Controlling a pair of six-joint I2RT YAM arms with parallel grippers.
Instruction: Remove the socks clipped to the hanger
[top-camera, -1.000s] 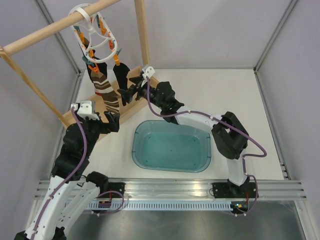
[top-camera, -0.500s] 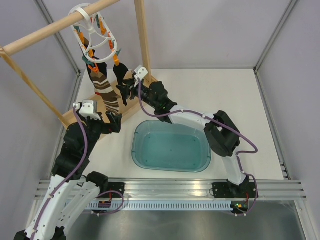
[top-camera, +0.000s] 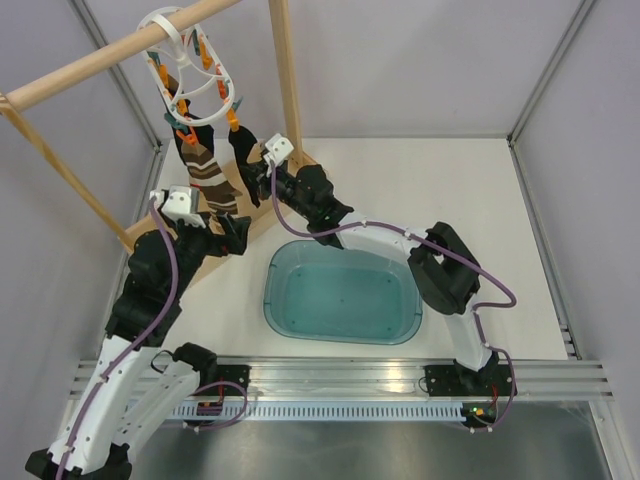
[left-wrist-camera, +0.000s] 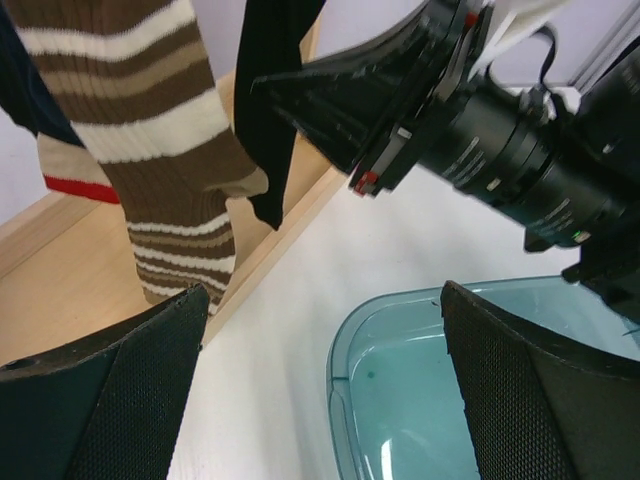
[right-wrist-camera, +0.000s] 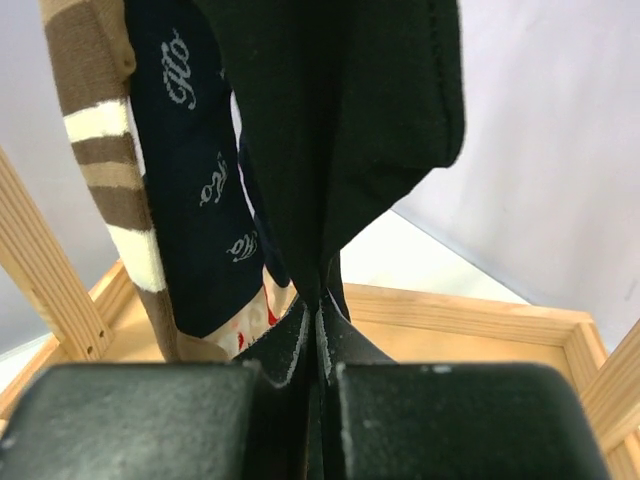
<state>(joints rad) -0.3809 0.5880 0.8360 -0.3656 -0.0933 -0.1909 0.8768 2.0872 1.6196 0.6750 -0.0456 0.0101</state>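
Pinching the black sock (right-wrist-camera: 340, 120), my right fingers (right-wrist-camera: 400, 420) are clamped tight. My left fingers (left-wrist-camera: 110, 400) gape wide near the striped sock (left-wrist-camera: 150, 130).

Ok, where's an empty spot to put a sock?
The teal bin is empty, and the white table right of it is bare. Crowded by the hanging socks, where the left tool is open and the right tool pinches the black sock.
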